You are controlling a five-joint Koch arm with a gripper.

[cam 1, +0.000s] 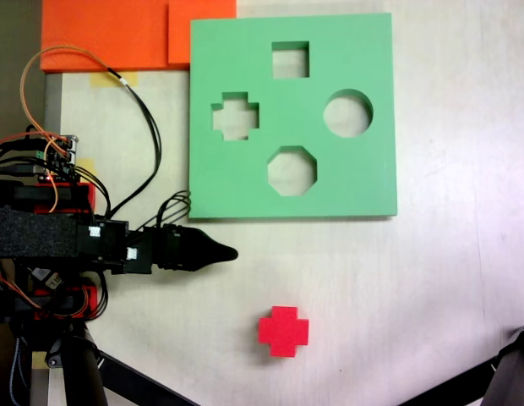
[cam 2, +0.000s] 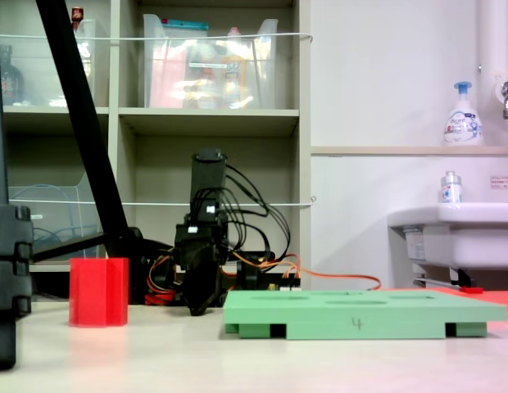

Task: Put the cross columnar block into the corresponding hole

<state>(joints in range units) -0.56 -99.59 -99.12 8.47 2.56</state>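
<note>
1. Your gripper (cam 1: 231, 252) points rightward in the top-down fixed view, low over the table (cam 1: 431, 288). Its jaws overlap into a single dark tip, so you cannot tell whether they are parted or closed. In the low fixed view the gripper (cam 2: 198, 309) hangs tip-down close to the tabletop, with nothing visibly in it.
2. The cross columnar block (cam 1: 283, 331) stands on the table ahead of your tip and off to one side, lower in the top-down picture, apart from the gripper. In the low view the block (cam 2: 99, 291) stands upright, left of the gripper.
3. The green foam board (cam 1: 363, 186) lies flat on the opposite side of your tip, its near edge just beside the gripper.
4. The corresponding hole (cam 1: 235, 116) sits by the board's left edge, beyond your tip, and is unfilled.
5. Farther on, you see the octagonal cutout (cam 1: 292, 171), the round cutout (cam 1: 347, 113) and the square cutout (cam 1: 290, 60).
6. Orange foam slabs (cam 1: 110, 34) lie beyond the board's far corner.
</note>
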